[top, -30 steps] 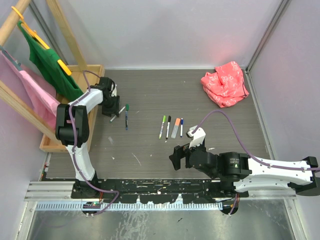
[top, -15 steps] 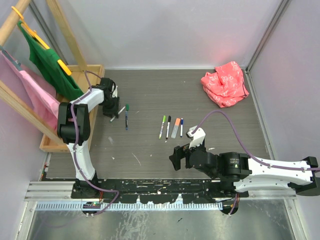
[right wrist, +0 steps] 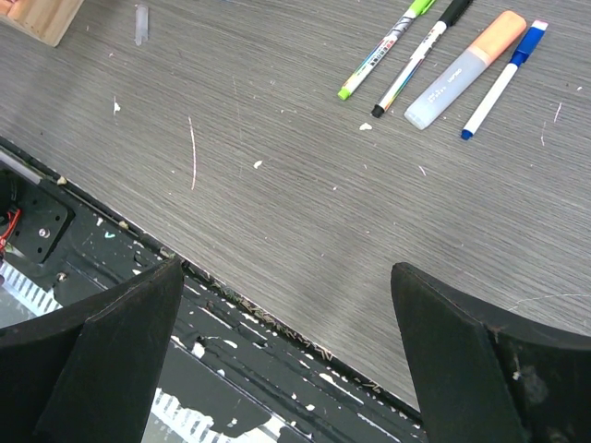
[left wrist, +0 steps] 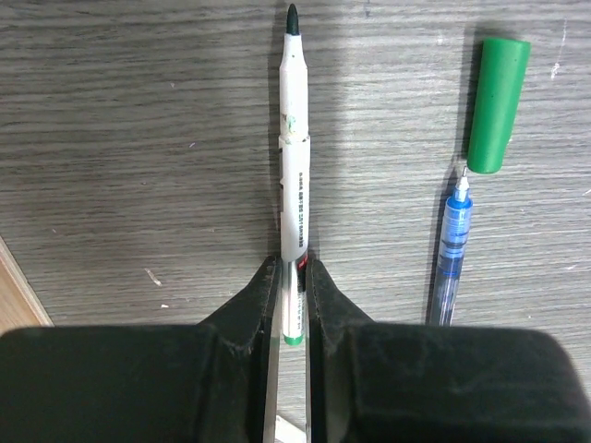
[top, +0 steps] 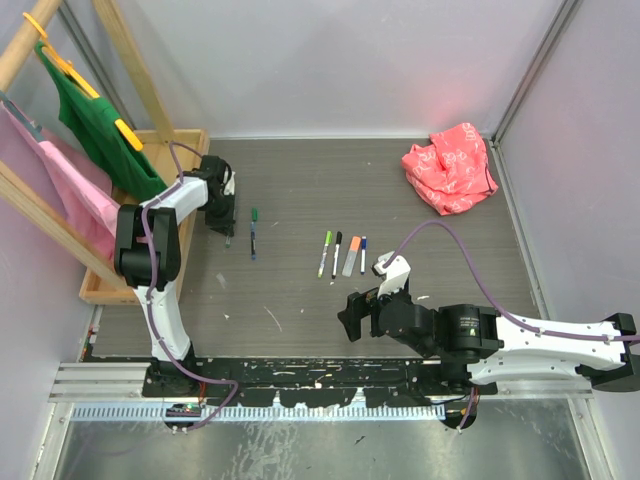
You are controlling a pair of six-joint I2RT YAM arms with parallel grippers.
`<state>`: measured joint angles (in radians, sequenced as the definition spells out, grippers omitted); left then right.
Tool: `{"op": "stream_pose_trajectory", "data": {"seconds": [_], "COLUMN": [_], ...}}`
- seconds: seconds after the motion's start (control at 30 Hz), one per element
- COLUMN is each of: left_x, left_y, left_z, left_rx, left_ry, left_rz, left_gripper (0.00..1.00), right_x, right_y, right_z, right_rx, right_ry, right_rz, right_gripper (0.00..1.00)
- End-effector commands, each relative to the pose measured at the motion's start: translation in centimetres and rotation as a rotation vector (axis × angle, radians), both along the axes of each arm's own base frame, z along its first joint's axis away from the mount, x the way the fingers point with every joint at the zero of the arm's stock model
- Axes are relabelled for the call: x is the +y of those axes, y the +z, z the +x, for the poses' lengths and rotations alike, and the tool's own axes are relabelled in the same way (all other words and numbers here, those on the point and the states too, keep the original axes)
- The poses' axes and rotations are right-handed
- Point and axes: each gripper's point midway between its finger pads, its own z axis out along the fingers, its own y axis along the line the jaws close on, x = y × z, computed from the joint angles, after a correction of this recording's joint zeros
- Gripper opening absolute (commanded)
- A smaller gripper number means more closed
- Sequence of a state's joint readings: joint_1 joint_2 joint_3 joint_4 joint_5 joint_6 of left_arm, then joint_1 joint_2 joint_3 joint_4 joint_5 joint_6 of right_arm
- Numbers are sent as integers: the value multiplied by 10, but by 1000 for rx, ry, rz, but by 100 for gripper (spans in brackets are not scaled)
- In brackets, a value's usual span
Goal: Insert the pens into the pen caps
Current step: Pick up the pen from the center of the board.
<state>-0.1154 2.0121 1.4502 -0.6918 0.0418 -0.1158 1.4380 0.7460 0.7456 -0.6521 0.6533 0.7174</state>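
Left gripper pinches the white pen, its print unreadable; right gripper gapes empty.

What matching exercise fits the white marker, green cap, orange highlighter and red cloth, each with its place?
Things: 1 white uncapped marker pen; 2 green cylindrical plastic cap; 3 grey highlighter with orange cap; 4 crumpled red cloth.
Places: A table's far right corner; B between the black-capped pen and the blue-capped pen; C in the left gripper; D by the clear blue pen's tip.
Pairs: 1-C, 2-D, 3-B, 4-A.
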Motion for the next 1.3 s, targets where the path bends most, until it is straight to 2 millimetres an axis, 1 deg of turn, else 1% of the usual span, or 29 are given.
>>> {"op": "stream_pose_trajectory", "data": {"seconds": [0.0,0.1,0.17,0.27,0.33,0.37,0.57,0.63,0.77,0.83,0.97,1.03,1.1,1.17,1.27], "left_x": [1,-1,-5,-14,-19,-24,-58,-68,-85,-94,-109,-117,-128,-140,-157], "left_y": [15,35,52,76,92,105,152,164,196,203,212,215,218,222,224], "left_z": [2,4,4,-1,-8,-11,-41,-53,-78,-90,-113,-124,-136,-150,-170], "left_rx": [-48,-105,-147,-208,-246,-284,-422,-449,-545,-574,-605,-608,-611,-623,-623], "left_ry": [12,20,22,20,20,15,-50,-64,-109,-132,-158,-167,-174,-181,-181], "left_rz": [-11,-28,-53,-101,-138,-167,-356,-407,-471,-479,-498,-530,-571,-623,-684], "left_gripper": [3,2,1,1,1,1,1,1,0,0,0,0,0,0,0], "right_x": [6,5,5,6,8,9,13,15,23,27,33,36,39,40,40], "right_y": [13,14,16,16,19,19,29,32,31,27,18,18,23,32,56], "right_z": [2,2,3,4,5,6,12,14,15,17,26,32,39,47,58], "right_rx": [-10,-11,-13,-18,-24,-25,-49,-55,-48,-25,26,38,41,31,-11], "right_ry": [-3,-7,-11,-15,-20,-23,-62,-69,-66,-63,-75,-79,-80,-96,-134], "right_rz": [59,67,72,78,85,87,110,108,106,92,88,114,152,205,322], "right_gripper": [99,99,99,99,99,99,99,99,99,99,99,99,98,97,95]}}
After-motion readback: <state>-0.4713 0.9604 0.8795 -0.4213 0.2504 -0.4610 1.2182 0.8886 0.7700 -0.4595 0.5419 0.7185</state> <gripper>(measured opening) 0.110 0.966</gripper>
